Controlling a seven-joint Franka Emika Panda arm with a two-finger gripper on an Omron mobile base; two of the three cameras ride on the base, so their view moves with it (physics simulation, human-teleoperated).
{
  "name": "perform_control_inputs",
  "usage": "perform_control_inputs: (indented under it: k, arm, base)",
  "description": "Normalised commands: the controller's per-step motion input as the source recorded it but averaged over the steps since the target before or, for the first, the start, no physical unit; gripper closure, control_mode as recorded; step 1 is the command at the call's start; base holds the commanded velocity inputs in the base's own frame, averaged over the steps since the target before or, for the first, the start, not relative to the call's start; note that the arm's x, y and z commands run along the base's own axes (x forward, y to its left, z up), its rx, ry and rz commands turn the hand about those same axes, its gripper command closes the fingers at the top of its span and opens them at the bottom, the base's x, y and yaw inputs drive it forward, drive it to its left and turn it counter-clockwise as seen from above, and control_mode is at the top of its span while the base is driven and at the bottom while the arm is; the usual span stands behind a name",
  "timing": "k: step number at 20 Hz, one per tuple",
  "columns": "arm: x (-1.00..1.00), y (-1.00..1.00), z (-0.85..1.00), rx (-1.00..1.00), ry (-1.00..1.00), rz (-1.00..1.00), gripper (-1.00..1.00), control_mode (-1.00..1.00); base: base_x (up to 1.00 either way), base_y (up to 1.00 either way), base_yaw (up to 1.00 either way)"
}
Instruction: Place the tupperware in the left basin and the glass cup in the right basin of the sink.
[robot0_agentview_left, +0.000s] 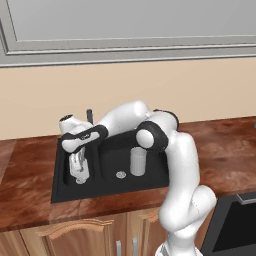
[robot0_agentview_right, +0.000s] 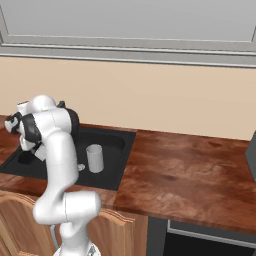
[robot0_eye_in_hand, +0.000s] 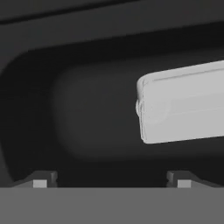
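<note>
That tupperware (robot0_eye_in_hand: 183, 107) looks light, stiff and kinda slippery, so I'd pinch its rim; gripper (robot0_eye_in_hand: 112, 180) fingers are spread wide, holding nothing.

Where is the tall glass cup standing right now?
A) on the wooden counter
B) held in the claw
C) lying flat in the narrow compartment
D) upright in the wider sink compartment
D: the glass cup stands upright in the right basin, near its drain, apart from the claw.
</note>
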Motion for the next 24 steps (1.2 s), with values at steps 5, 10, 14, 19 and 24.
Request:
perform_control_inputs:
  k: [5, 10, 14, 19, 24]
  arm:
    - [-0.16, -0.18, 0.22, 0.04, 0.00, -0.10, -1.00, -1.00]
    - [-0.13, -0.17, 0.20, 0.05, 0.03, -0.16, -1.00, -1.00]
    - [-0.14, -0.22, 0.16, 0.02, 0.05, -0.19, -1.00, -1.00]
    - [-0.13, -0.24, 0.14, 0.00, 0.06, -0.21, -1.00, -1.00]
    - [-0.15, -0.24, 0.14, 0.00, 0.04, -0.20, -1.00, -1.00]
  base:
    - [0.00, 0.00, 0.00]
    - [0.00, 0.00, 0.00]
    - [0.00, 0.00, 0.00]
    - [0.00, 0.00, 0.00]
    - [0.00, 0.00, 0.00]
